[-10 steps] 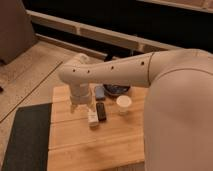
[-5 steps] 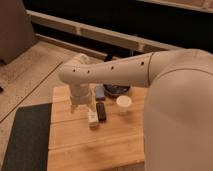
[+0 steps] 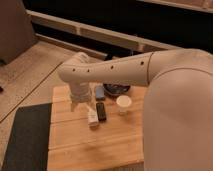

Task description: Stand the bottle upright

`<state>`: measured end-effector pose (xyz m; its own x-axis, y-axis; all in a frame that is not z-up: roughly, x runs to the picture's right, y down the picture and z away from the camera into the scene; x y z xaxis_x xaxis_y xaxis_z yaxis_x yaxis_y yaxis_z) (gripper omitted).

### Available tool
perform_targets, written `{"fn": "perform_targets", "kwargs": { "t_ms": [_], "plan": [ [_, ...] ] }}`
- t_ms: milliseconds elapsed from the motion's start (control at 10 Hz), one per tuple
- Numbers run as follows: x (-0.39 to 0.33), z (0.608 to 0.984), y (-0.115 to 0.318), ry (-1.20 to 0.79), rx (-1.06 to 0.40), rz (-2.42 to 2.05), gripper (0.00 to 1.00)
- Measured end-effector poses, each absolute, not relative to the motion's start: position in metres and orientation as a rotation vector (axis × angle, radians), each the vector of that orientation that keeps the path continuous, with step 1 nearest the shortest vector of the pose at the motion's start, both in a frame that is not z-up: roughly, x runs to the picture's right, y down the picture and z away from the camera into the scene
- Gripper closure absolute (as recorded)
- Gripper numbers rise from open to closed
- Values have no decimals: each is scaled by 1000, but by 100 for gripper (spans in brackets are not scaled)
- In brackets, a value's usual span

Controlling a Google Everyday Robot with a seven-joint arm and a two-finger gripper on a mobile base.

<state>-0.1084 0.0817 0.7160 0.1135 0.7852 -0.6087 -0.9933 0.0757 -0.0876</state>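
Observation:
The bottle (image 3: 93, 119), small and whitish, lies on its side on the wooden table (image 3: 115, 145), close beside a flat black bar (image 3: 101, 111). My gripper (image 3: 82, 106) hangs from the white arm just above and to the left of the bottle's far end, pointing down. Its fingers stand open, and I see nothing held between them. The wrist hides the table directly beneath it.
A short white cup (image 3: 123, 104) stands to the right of the black bar. Behind it sit a dark bowl (image 3: 116, 90) and a small blue object (image 3: 99, 92). A dark mat (image 3: 25, 137) lies on the floor to the left of the table. My own large white body fills the right side.

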Motion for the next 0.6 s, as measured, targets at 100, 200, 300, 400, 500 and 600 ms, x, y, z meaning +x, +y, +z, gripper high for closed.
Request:
{"fn": "perform_targets", "kwargs": {
  "t_ms": [100,200,300,400,500,600],
  "plan": [
    [-105,727,64,418,-521,1411,35],
    [-103,732,53,387,-502,1417,35],
    [-101,736,34,321,-467,1415,35],
    [-101,735,23,273,-451,1410,35],
    [-99,735,19,256,-444,1409,35],
    [-100,735,19,254,-444,1407,35]
  ]
}}
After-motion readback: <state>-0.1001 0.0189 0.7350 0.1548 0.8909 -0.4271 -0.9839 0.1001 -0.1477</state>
